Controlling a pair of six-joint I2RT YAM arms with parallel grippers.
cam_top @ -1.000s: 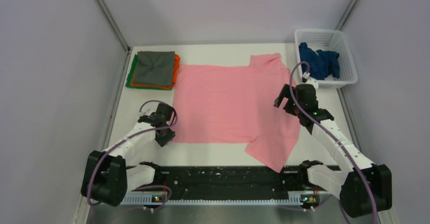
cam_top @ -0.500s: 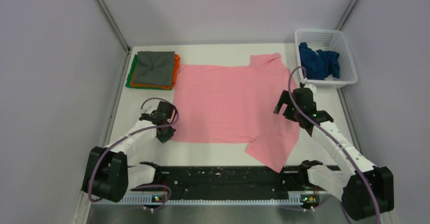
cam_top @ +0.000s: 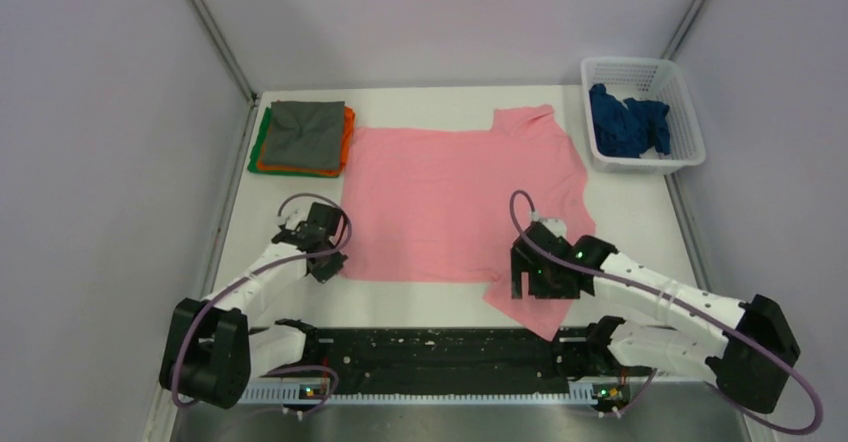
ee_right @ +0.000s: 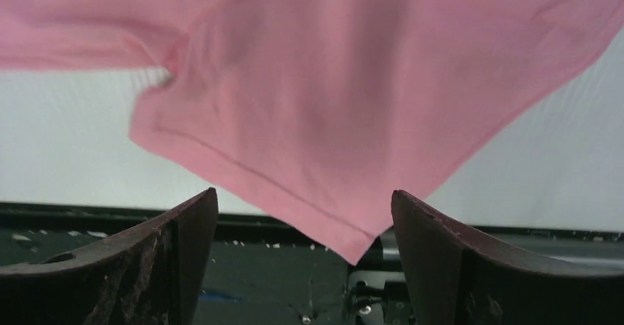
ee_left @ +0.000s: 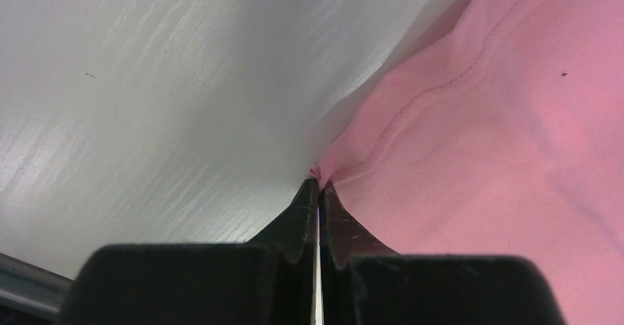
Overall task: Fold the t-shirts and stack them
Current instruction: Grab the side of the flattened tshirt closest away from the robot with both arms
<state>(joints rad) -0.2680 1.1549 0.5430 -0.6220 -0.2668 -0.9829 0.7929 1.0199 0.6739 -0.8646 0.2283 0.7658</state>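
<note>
A light pink t-shirt lies spread flat in the middle of the table, one sleeve reaching the near edge. My left gripper is at the shirt's near left corner, shut on a pinch of the pink hem. My right gripper hovers open over the near sleeve, its fingers either side of the sleeve's point, not touching it. A folded grey shirt tops an orange one and a green one at the back left. A dark blue shirt lies crumpled in the basket.
The white mesh basket stands at the back right corner. A black rail runs along the near edge between the arm bases. Grey walls close in the table on three sides.
My right arm swung from the shirt's right edge down and left to the near sleeve, its jaws narrowing slightly. My left gripper closed on the hem corner.
</note>
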